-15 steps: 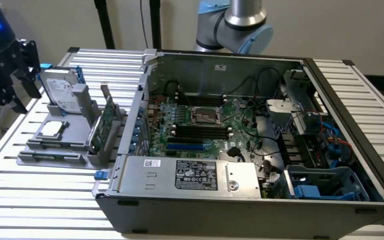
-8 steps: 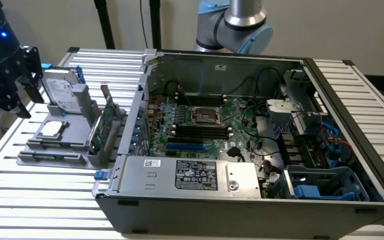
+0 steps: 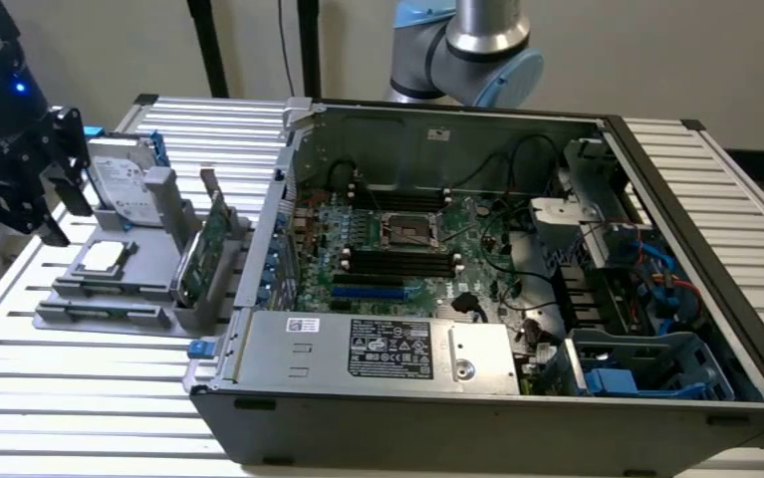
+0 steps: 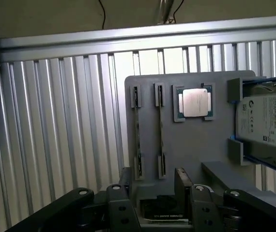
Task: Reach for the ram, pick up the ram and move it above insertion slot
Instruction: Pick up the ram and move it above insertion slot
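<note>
While my hand (image 4: 153, 191) hovers partly open and empty over the counter (image 4: 55, 145), the ram (image 4: 161, 130) stands on edge in its gray holder (image 4: 191, 150), just beside the processor chip (image 4: 194, 102).

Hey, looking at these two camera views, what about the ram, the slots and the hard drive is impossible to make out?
Ram: wrist view, edge-on in the grey holder, so its chips are hidden; whether the neighbouring slot also holds one is unclear.
Insertion slots: exterior view, too small to tell which is free.
Hard drive: wrist view, cut off by the picture's edge.
</note>
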`<state>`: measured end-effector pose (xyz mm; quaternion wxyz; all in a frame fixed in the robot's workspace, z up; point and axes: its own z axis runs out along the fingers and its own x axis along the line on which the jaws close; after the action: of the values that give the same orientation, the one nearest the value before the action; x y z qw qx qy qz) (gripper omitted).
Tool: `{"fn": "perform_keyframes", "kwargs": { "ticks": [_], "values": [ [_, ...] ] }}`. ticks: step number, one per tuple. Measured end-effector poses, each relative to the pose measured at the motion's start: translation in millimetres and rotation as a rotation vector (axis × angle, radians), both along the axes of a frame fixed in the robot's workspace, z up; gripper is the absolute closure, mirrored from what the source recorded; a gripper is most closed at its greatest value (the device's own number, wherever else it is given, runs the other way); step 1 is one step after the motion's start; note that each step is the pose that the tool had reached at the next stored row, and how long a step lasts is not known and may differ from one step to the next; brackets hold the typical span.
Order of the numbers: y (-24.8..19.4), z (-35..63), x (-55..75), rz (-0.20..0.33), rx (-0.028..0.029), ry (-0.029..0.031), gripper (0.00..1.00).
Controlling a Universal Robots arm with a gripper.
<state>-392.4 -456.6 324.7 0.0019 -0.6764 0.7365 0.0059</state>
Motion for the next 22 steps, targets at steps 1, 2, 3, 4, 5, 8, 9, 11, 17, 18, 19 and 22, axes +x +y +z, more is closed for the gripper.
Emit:
{"fn": "perform_keyframes", "kwargs": {
  "ticks": [1,2,3,4,5,8,9,11,17,18,19,22],
  "values": [
    [-0.3,-1.8,0.0,0.007,0.0002,0.0000,0.52],
    [-0.7,-3.6,0.1,0.018,0.0009,0.0001,0.52],
    [-1.0,-5.3,0.0,0.029,0.0018,0.0004,0.52],
    [-1.3,-7.0,0.0,0.040,0.0028,0.0006,0.52],
    [-1.6,-8.7,0.0,0.052,0.0037,0.0008,0.52],
    [-2.5,-14.0,-0.1,0.085,0.0060,0.0023,0.52],
    [-2.8,-16.0,0.0,0.095,0.0067,0.0031,0.52],
    [-3.1,-19.6,-0.3,0.110,0.0070,0.0032,0.52],
    [-3.8,-30.5,-2.6,0.130,0.0069,0.0034,0.52],
    [-4.0,-32.2,-3.0,0.132,0.0069,0.0034,0.52],
    [-4.1,-34.0,-3.4,0.134,0.0070,0.0033,0.52],
    [-4.7,-39.6,-4.7,0.137,0.0070,0.0034,0.52]
  ]
}}
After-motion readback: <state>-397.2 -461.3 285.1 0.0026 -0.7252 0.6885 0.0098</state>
